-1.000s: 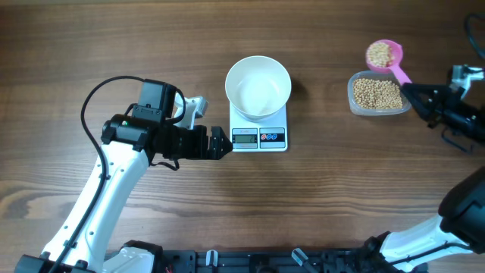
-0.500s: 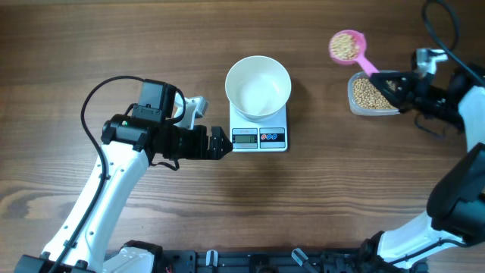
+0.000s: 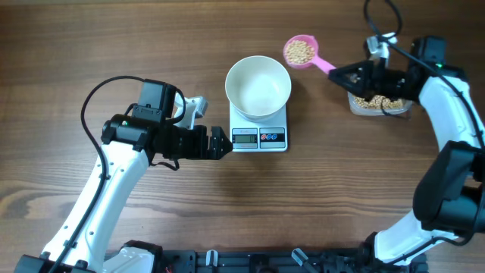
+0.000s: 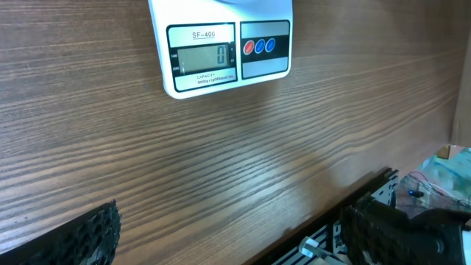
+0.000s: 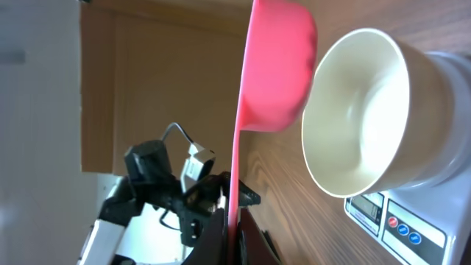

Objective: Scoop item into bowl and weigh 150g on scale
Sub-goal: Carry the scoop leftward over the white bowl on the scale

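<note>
Mid-transfer: the right hand [image 3: 345, 76], clamped shut on the pink scoop [image 3: 318, 64], holds its beans [image 3: 300, 51] just beside the empty bowl [image 3: 258, 85] on the scale [image 3: 259, 137], so a short carry and tip should come next; the left hand [image 3: 223, 143] gapes wide, empty.

Surface: counter [image 3: 333, 197], dark brown wood grain running lengthwise, evenly lit, soft shadows only. Near edge: black metal rail [image 3: 258, 262] along it. Beyond the counter: brown board [image 5: 162, 81] beside a pale wall [image 5: 37, 118].
</note>
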`<state>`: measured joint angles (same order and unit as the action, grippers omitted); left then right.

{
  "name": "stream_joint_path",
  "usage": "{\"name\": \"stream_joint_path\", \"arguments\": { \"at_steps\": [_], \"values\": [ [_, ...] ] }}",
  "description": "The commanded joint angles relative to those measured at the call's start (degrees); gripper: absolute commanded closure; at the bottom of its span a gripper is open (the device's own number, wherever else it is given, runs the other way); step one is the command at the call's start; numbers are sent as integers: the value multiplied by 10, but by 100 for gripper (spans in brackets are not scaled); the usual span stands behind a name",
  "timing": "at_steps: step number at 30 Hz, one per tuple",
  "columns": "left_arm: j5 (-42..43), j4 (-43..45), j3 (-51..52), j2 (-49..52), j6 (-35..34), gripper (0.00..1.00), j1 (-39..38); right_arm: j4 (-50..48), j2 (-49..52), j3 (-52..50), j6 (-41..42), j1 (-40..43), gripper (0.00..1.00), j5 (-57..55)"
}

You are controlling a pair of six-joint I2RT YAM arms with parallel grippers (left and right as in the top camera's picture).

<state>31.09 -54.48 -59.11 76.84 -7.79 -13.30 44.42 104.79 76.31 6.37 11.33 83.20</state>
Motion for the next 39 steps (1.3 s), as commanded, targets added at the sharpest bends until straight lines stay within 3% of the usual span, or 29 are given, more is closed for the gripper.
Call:
{"name": "stream_joint_path", "arguments": {
  "at_steps": [1,5,14,22,39],
  "values": [
    [-6,0,0,1,-1,0,0,-38,-28,3,71,-27,95,-14],
    [-6,0,0,1,-1,0,0,-71,-46,3,94,-52,96,-23],
    [-6,0,0,1,-1,0,0,-77,-67,3,84,-99,96,-156],
    [-6,0,0,1,-1,0,0,-77,-67,3,41,-103,96,-194],
    [-6,0,0,1,-1,0,0,-114,-67,3,43,-125,96,-249]
  ]
}}
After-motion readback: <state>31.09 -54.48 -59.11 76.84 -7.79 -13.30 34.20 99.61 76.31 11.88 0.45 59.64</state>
